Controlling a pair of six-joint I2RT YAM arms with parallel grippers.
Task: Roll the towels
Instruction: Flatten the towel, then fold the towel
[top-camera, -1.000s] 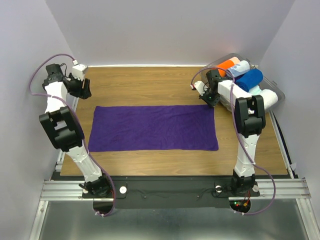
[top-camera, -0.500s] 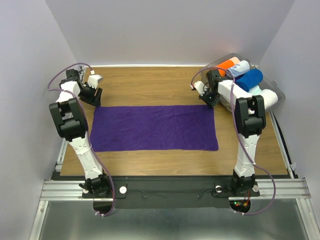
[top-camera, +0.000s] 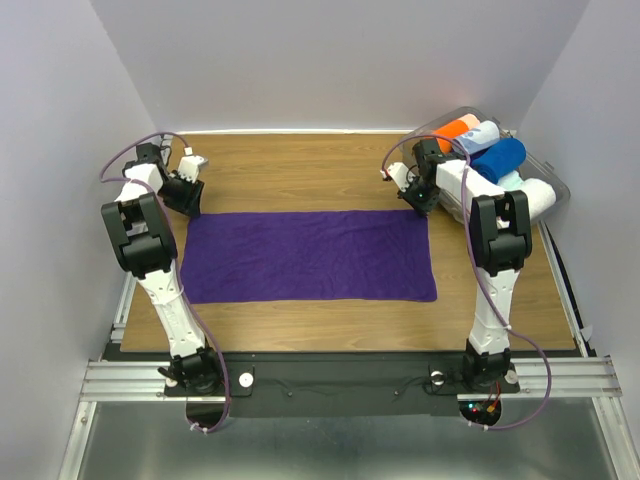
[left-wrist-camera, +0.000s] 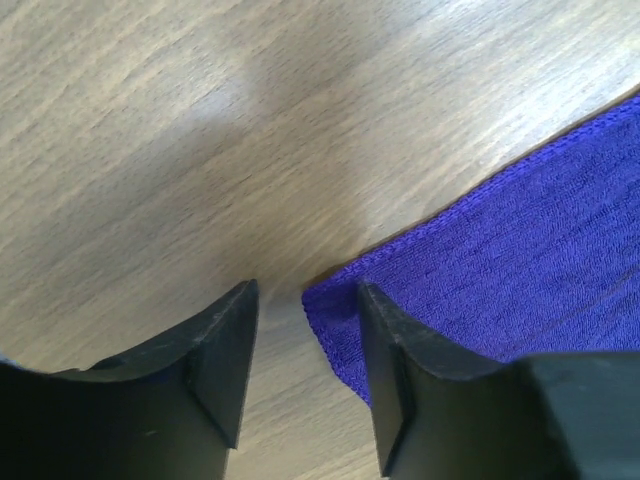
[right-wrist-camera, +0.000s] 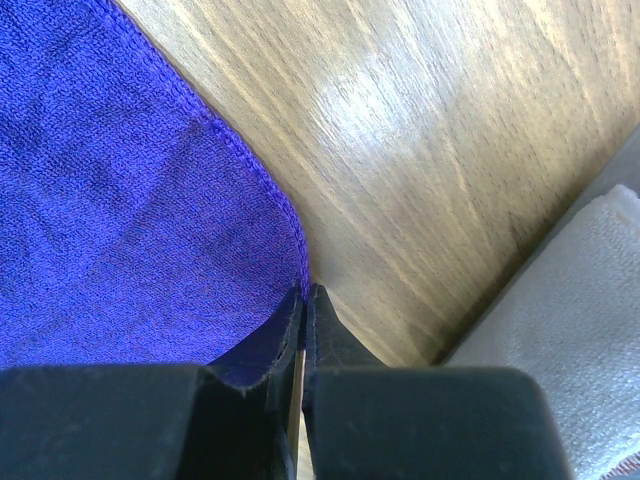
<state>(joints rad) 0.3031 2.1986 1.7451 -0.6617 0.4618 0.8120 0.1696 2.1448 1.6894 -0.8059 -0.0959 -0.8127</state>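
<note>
Grasping step: right gripper (right-wrist-camera: 304, 300) pinches purple towel (top-camera: 308, 256) at 2 o'clock corner; left gripper (left-wrist-camera: 305, 305), spread around 10 o'clock corner, should pinch next.

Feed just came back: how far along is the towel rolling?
Done: blue towel sits rolled in the bin. In hand: right pincer pinches the purple towel at its far right corner; open left pincer straddles the far left corner. Left: it lies flat, unrolled.
</note>
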